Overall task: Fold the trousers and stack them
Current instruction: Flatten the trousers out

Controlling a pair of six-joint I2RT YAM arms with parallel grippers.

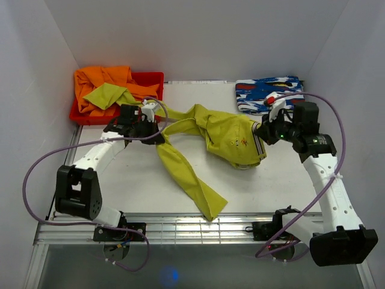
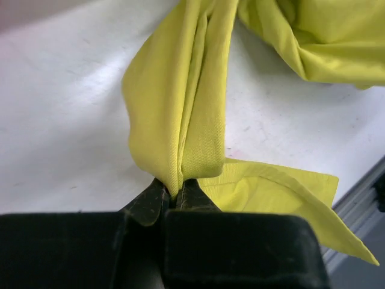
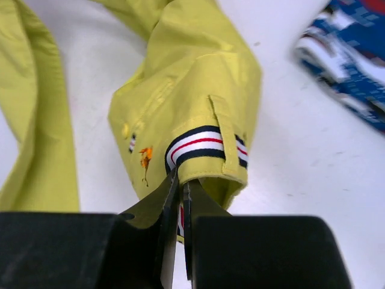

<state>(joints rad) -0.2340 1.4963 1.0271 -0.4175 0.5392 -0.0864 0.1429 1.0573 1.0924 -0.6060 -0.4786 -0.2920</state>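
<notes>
Btwn both end effectors (image 2: 174, 194) (image 3: 181, 183): trousers (image 1: 224, 133), pinched.

Robot lab: white-walled table (image 1: 138, 180).

Bright, even light, soft shadows beneath the trousers (image 1: 222, 135); wrist views slightly soft.

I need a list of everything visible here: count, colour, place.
long yellow-green cloth trousers: one, yellow-green, striped waistband, across the table middle
white table: one, white, under everything
red plastic bin: one, red, far left
crumpled orange garment: one, orange, in the bin
end of one trouser leg: one, yellow-green, on that garment
folded patterned cloth: one, blue-white-red, far right
left tool: one, black, shut on a trouser leg
right tool: one, black, shut on the waistband
</notes>
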